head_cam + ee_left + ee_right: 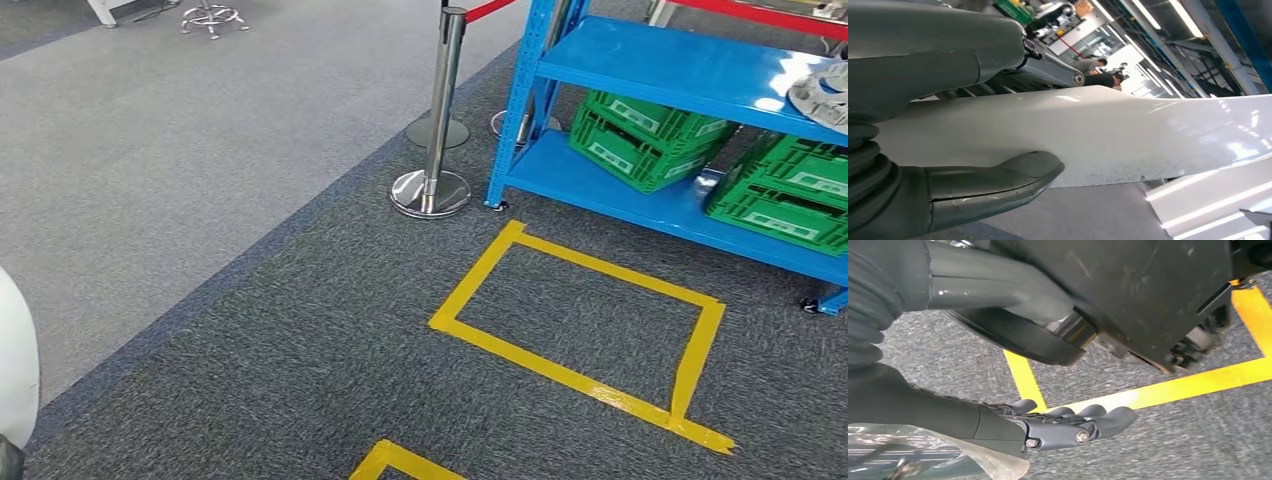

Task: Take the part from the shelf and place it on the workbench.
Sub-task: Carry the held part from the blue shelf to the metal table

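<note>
Part (pixel 822 92), pale grey disc-like piece, lies on upper blue shelf (pixel 680 62) at its right end, cut by picture edge. Green crates (pixel 640 135) on lower shelf level. Chrome stanchion (pixel 432 170) just beside shelf's left post. Yellow tape square (pixel 585 330) on carpet before shelf. Left hand (pixel 968 125): thumb and fingers around white glossy body panel; grip unclear. Right hand (pixel 1048 425): fingers extended, apart, holding nothing, above carpet.

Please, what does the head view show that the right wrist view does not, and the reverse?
Head view, not the right wrist view: a blue shelf with green crates on its lower level, and a chrome barrier post beside it. Right wrist view, not the head view: the right hand, fingers stretched out, and some clear plastic near it. Both: yellow tape lines on dark grey carpet.
</note>
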Available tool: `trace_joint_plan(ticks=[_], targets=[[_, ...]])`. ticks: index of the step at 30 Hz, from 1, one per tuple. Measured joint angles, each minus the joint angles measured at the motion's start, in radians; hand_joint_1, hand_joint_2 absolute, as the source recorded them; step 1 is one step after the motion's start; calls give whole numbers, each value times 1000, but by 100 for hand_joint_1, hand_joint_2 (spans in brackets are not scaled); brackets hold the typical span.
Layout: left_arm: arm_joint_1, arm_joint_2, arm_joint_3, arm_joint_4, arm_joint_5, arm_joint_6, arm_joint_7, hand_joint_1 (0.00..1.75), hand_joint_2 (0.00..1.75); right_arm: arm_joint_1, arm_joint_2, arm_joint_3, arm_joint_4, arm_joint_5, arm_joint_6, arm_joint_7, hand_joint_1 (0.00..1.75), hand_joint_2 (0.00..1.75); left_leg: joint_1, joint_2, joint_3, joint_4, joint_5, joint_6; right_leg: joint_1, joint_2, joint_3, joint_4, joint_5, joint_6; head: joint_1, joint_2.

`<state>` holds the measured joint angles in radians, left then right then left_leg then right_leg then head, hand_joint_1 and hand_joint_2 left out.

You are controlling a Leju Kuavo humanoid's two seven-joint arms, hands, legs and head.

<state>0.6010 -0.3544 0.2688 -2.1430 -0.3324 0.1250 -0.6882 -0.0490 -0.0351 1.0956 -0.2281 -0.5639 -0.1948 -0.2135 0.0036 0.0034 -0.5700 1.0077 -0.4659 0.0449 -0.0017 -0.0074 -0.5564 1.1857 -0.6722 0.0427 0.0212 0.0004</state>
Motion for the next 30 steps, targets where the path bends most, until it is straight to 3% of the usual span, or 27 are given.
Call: trace_joint_plan(ticks=[1, 2, 3, 5, 7, 8, 10, 11, 13, 15, 17, 19, 24, 26, 28, 30], targets=[[0, -1, 1, 0, 0, -1, 0, 175, 175, -2, 0, -1, 0, 0, 0, -1, 0, 175, 0, -10, -8, 0, 7, 1, 0, 5, -17, 57, -23, 0, 0, 0], [0, -1, 2, 0, -1, -2, 0, 175, 175, -3, 0, -1, 0, 0, 0, 0, 0, 175, 0, -22, -15, 1, 13, 0, 0, 7, -20, 85, -27, 0, 0, 0], [0, -2, 2, 0, -2, -3, 0, 175, 175, -3, 0, -2, 0, 0, 1, 1, 0, 175, 0, -36, -21, 2, 19, -3, 0, 8, -4, 73, -11, 0, 0, 0], [-1, -2, 5, 0, -3, -6, 0, 175, 175, 1, 0, -2, 0, -1, 4, 4, 0, 175, 2, -65, -31, 5, 29, -11, -5, 30, 73, -53, 53, -1, 0, 0], [-4, -3, 8, 0, -6, -10, 0, 175, 175, 9, 1, -2, 0, -4, 8, 4, 0, 175, 1, -92, -44, 12, 40, -24, -9, 80, 139, -174, 87, -3, 0, 0], [-6, -3, 10, 0, -9, -13, 0, 175, 175, 13, 2, -2, 0, -7, 9, 4, 0, 175, -1, -104, -52, 16, 47, -30, -10, 96, 150, -203, 86, -5, -1, 0], [-7, -4, 11, -1, -17, -17, 0, 175, 175, 16, 3, -2, -1, -12, 10, 2, 0, 175, -2, -128, -65, 19, 61, -39, -11, 86, 143, -212, 81, -13, -2, 0], [-7, -4, 11, -1, -20, -18, 0, 175, 175, 16, 4, -2, -2, -15, 10, 2, 0, 175, -2, -123, -71, 24, 60, -42, -12, 71, 140, -214, 82, -19, -3, 0], [-9, -4, 12, -1, -23, -21, 0, 175, 175, 17, 4, -3, -3, -19, 11, 1, 0, 175, -3, -79, -91, 72, 18, -50, -13, 39, 135, -215, 89, -33, -9, 0], [-11, -4, 11, -1, -25, -23, 0, 175, 175, 21, 4, -4, -3, -21, 10, 1, 0, 175, -3, -26, -131, 192, -62, -58, -7, 6, 132, -215, 93, -39, -15, 0], [-12, -4, 11, 0, -25, -24, 0, 175, 175, 24, 3, -6, -3, -22, 10, 0, 0, 175, 0, -13, -162, 300, -110, -61, -4, -21, 130, -214, 93, -40, -15, 0], [-12, -4, 11, 0, -25, -24, 0, 175, 175, 24, 3, -6, -3, -22, 10, 0, 0, 175, 1, -12, -168, 332, -119, -61, -3, -32, 130, -214, 93, -40, -15, 0], [-11, -4, 11, 0, -25, -24, 0, 175, 175, 24, 3, -6, -3, -22, 10, 0, 0, 175, 1, -12, -167, 333, -118, -61, -3, -35, 130, -214, 93, -40, -16, 0], [-11, -4, 11, 0, -26, -24, 0, 175, 175, 23, 3, -6, -3, -22, 10, 0, 0, 175, 2, -9, -138, 296, -89, -58, -1, -50, 132, -214, 92, -40, -15, 0], [-11, -4, 12, -1, -31, -23, 0, 175, 175, 20, 2, -6, -3, -25, 10, 0, 0, 175, -7, 19, -51, 142, -37, -33, 6, -83, 138, -214, 82, -32, -14, 0], [-14, -5, 12, -2, -37, -18, 0, 175, 175, 19, 1, -7, -3, -30, 10, -2, 0, 175, -13, 30, 10, 11, -8, -2, 9, -63, 125, -177, 50, -18, -10, 0]])
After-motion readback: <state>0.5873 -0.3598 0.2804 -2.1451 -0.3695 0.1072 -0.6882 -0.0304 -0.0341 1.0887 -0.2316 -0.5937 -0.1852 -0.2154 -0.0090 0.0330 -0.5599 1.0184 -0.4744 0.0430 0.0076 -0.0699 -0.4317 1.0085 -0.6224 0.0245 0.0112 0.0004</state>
